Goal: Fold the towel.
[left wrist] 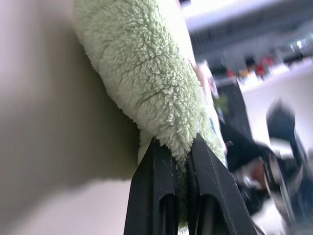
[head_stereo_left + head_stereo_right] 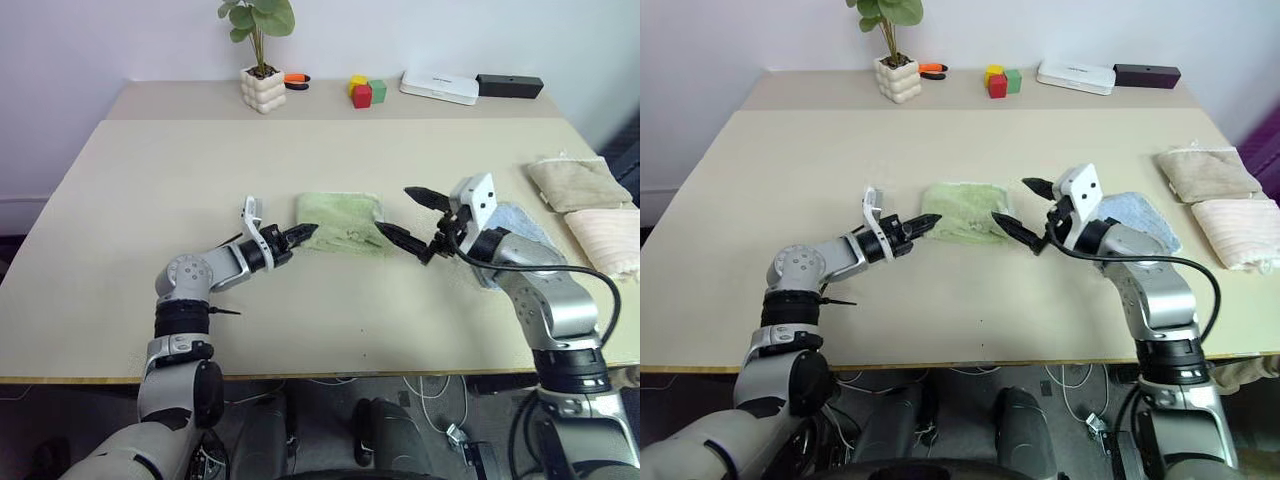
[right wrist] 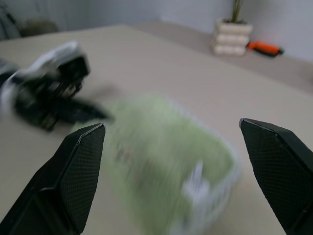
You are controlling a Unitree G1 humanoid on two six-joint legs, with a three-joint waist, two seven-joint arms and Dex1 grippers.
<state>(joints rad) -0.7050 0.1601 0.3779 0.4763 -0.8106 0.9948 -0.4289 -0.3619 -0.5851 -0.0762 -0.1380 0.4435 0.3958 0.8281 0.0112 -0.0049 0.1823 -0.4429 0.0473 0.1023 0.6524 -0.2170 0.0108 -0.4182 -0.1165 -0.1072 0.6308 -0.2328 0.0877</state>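
Observation:
The light green towel [image 2: 340,220] lies folded in a small rectangle at the middle of the table [image 2: 200,170]. My left gripper [image 2: 305,234] reaches in level from the left. In the left wrist view it [image 1: 178,147] is shut on the fluffy near-left edge of the towel [image 1: 146,73]. My right gripper [image 2: 400,213] hovers at the towel's right side, open wide with nothing between its fingers. The right wrist view shows its two fingertips spread [image 3: 171,125] over the towel [image 3: 166,166], with the left gripper [image 3: 98,115] beyond.
A light blue folded towel [image 2: 515,225] lies under my right wrist, with beige [image 2: 580,182] and pink [image 2: 610,238] folded towels at the table's right edge. Along the back stand a potted plant [image 2: 263,88], an orange tool [image 2: 297,80], coloured blocks [image 2: 366,91], a white box [image 2: 439,87] and a black box [image 2: 509,85].

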